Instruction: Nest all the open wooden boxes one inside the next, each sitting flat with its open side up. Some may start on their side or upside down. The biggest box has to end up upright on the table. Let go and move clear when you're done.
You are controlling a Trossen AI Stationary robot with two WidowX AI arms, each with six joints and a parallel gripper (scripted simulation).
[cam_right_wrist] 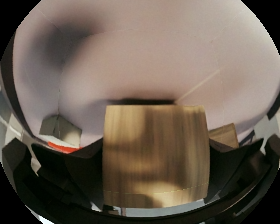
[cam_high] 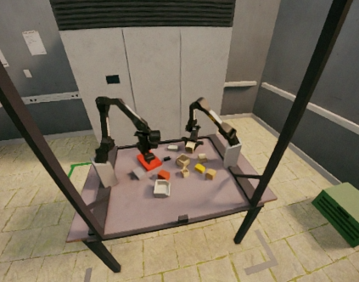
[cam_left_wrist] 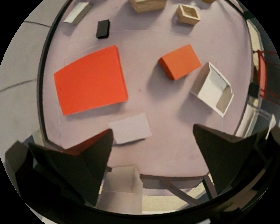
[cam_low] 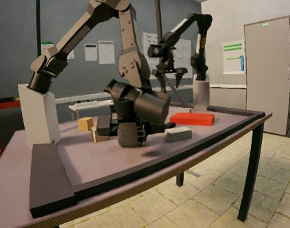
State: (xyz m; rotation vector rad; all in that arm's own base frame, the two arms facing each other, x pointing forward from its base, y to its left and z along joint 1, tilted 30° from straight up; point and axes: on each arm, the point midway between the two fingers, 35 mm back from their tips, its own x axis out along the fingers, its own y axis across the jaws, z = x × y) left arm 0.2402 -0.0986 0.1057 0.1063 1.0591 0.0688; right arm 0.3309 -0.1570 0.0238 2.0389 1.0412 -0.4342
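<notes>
My right gripper (cam_high: 191, 144) (cam_right_wrist: 153, 135) is shut on a wooden box (cam_high: 190, 147) (cam_right_wrist: 156, 160), held above the back of the table; its plain face fills the lower right wrist view and its opening is not clear. A larger open wooden box (cam_high: 183, 160) (cam_left_wrist: 149, 5) stands in the middle of the table. A small open wooden box (cam_high: 185, 172) (cam_left_wrist: 189, 13) is in front of it, open side up. Another wooden box (cam_high: 202, 157) (cam_low: 103, 137) lies toward the right arm's base; its opening is unclear. My left gripper (cam_low: 170, 79) (cam_left_wrist: 154, 131) is open and empty, above the table.
A red slab (cam_high: 144, 163) (cam_low: 192, 119) (cam_left_wrist: 91, 82) lies below my left gripper. A white tray (cam_high: 161, 192) (cam_left_wrist: 209, 94), an orange-red block (cam_high: 164, 174) (cam_left_wrist: 179, 62), a grey block (cam_high: 138, 172) (cam_left_wrist: 131, 129), a yellow block (cam_high: 199, 168) and a tan cube (cam_high: 210, 174) (cam_low: 85, 123) also lie about.
</notes>
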